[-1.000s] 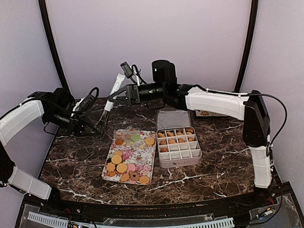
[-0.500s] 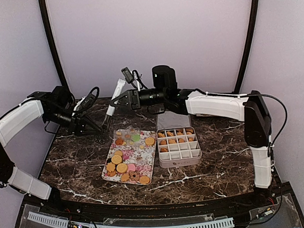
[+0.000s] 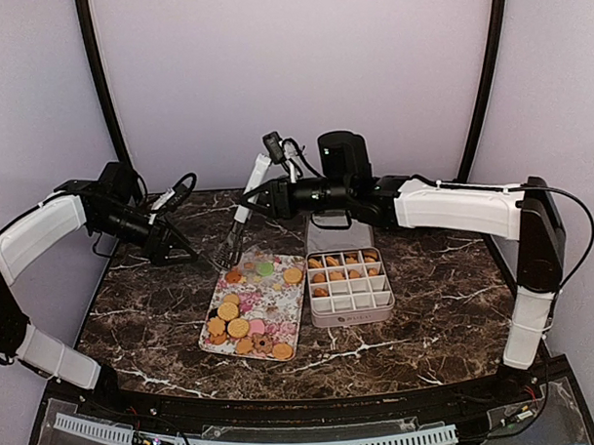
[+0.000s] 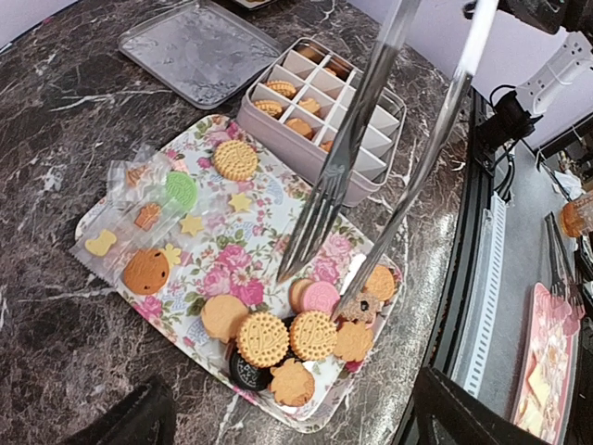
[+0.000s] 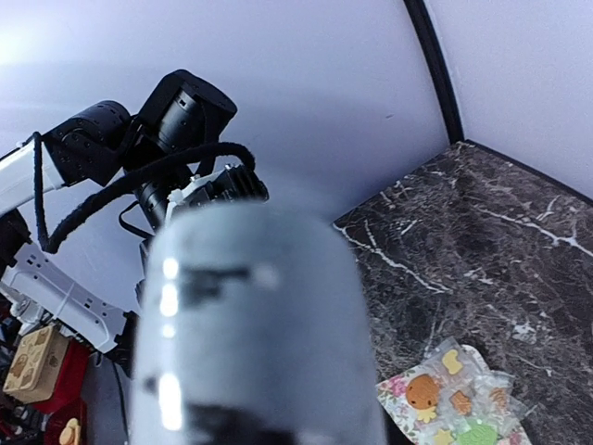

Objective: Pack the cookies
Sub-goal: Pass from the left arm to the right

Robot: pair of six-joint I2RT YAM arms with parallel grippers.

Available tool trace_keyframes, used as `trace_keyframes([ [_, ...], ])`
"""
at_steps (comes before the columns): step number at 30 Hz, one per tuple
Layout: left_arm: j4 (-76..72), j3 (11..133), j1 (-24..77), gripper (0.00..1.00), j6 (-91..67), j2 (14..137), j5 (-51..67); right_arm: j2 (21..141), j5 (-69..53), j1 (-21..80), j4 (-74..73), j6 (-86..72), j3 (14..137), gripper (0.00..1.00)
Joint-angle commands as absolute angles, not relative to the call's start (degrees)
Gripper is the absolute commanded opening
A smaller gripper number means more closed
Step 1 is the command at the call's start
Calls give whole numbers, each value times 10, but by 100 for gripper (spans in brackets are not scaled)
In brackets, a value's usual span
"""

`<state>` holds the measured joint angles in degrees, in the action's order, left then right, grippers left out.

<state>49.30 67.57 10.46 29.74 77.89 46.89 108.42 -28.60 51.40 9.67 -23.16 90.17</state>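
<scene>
The cookies (image 3: 244, 317) lie on a flowered tray (image 3: 282, 293), mostly tan and orange, with pink, green and dark ones (image 4: 278, 338). Several more sit in the far rows of a white divided box (image 3: 349, 284) right of the tray (image 4: 222, 261). My right gripper (image 3: 267, 196) is shut on the white handle of metal tongs (image 3: 240, 213), whose tips hang over the tray's far end. In the right wrist view the tongs (image 5: 250, 324) are a blur hiding the fingers. My left gripper (image 3: 176, 251) stands open and empty left of the tray, its fingers (image 4: 463, 417) wide apart beside the tongs (image 4: 361, 130).
The box's clear lid (image 3: 331, 229) lies flat behind the box (image 4: 324, 120). Another container (image 3: 404, 221) sits at the back under the right arm. Some cookies at the tray's far end are in clear wrappers (image 5: 454, 394). The table's front edge runs close to the tray.
My left gripper opened and let go of the tongs. My right gripper closed on the handle and carried the tongs right, over the tray's far end.
</scene>
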Motion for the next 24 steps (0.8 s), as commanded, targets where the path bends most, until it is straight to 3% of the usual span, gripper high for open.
trace_keyframes([
  [1,487,682,73,93,271,776,453,1025,-151,528,89,-156,851,35],
  [4,489,687,44,95,265,782,464,1008,-63,540,81,-121,821,37],
  [12,495,681,-5,96,249,799,466,1013,12,574,100,-92,798,36],
  [24,485,656,-9,96,241,802,457,1056,-4,629,140,-96,833,39],
])
